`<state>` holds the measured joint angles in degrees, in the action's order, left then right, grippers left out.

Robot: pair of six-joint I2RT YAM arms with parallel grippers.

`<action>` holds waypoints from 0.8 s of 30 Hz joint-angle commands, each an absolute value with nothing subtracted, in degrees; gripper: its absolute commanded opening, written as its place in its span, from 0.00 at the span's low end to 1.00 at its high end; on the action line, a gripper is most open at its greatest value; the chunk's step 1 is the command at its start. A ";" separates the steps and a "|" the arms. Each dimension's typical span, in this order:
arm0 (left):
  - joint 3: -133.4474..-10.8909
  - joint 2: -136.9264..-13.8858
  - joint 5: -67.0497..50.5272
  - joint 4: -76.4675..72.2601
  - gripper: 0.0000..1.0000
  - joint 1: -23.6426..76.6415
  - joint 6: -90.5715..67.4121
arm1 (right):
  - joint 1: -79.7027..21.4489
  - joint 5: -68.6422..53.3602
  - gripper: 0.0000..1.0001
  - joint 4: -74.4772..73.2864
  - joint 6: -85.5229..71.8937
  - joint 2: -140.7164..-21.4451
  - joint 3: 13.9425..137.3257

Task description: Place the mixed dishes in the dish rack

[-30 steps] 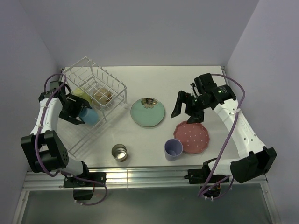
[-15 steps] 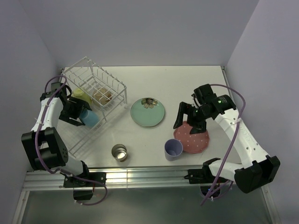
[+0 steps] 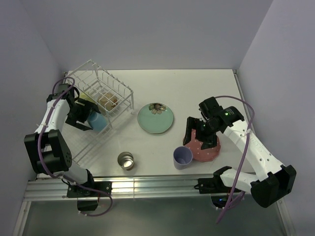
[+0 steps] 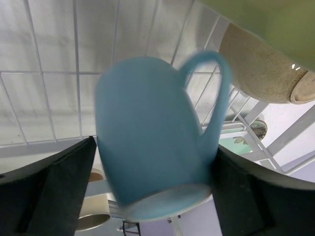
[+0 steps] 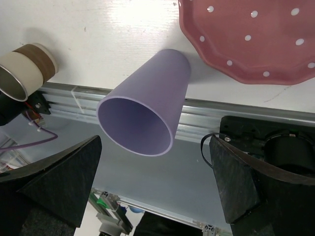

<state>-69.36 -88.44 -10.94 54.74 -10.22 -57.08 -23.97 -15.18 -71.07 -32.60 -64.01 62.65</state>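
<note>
The white dish rack (image 3: 92, 78) stands at the far left, with the yellow mug (image 3: 84, 97) and cream bowl (image 3: 109, 102) under its raised tier. My left gripper (image 3: 86, 118) is open around the light blue mug (image 3: 98, 121) over the rack's lower tray; in the left wrist view the mug (image 4: 147, 137) fills the gap between my fingers (image 4: 54, 191). My right gripper (image 3: 201, 138) is open above the lavender cup (image 3: 182, 157) and covers part of the pink dotted plate (image 3: 210, 152). In the right wrist view the cup (image 5: 147, 108) stands between the open jaws.
The mint-green flower plate (image 3: 155, 118) lies mid-table. The small metal cup (image 3: 126, 160) stands near the front edge. The table's metal front rail (image 3: 157, 184) runs just in front of the lavender cup. Walls close in on the left, right and back.
My right gripper has moved toward the near edge and come over the pink plate and lavender cup. My left gripper has shifted the blue mug slightly toward the rack's raised tier.
</note>
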 commanded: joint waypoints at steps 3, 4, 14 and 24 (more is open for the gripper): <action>-69.96 -87.28 -11.07 54.31 0.99 -9.58 -58.01 | -24.52 -13.71 0.98 -69.87 -32.35 -62.58 61.96; -69.87 -87.01 -11.07 54.58 0.99 -9.58 -58.09 | -24.52 -13.80 0.98 -69.96 -32.17 -62.84 61.88; -68.21 -83.24 -8.70 58.18 0.99 -10.10 -58.27 | -24.61 -13.53 0.98 -69.52 -30.50 -62.84 61.44; -61.97 -74.71 -8.43 59.15 0.99 -18.18 -55.20 | -26.97 -13.89 0.95 -69.61 -29.97 -62.85 61.26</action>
<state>-63.07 -78.06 -9.19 57.89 -16.27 -57.12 -25.28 -14.48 -70.22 -30.35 -63.90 61.47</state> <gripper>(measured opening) 0.993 0.956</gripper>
